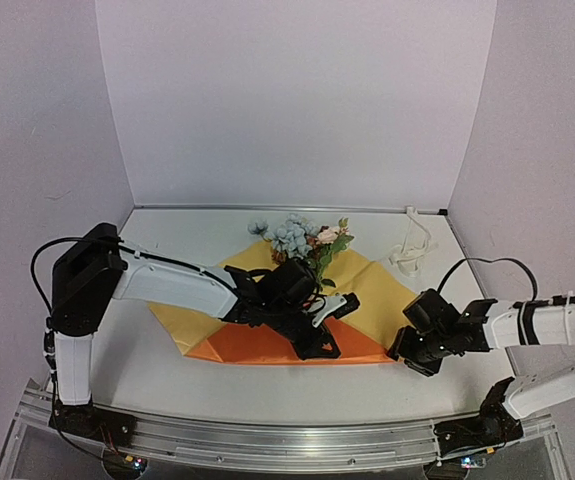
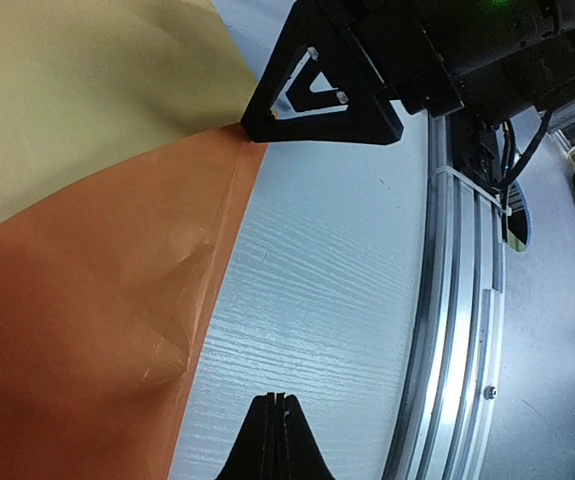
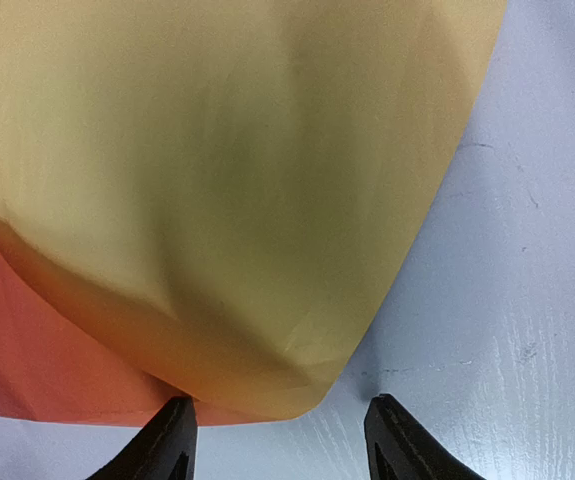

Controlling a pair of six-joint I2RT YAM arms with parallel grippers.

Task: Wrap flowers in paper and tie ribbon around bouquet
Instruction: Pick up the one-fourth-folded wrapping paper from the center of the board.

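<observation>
Jaws: left gripper (image 2: 278, 405) pressed shut on nothing, low beside the orange fold, probably steadying it | right gripper (image 3: 282, 405) half open astride the paper (image 1: 372, 290) corner, apparently set to lift it | flowers (image 1: 302, 240) lie on the sheet, unwrapped | ribbon (image 1: 409, 250) far right, untouched.

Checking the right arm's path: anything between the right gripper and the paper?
Nothing visible. The right gripper is open, and a corner of the paper lies right in front of it, with only table between.

Plain white walls (image 1: 297, 100) enclose a pale table (image 1: 167, 370) (wood-grained), edged by a metal rail (image 1: 267, 437).
</observation>
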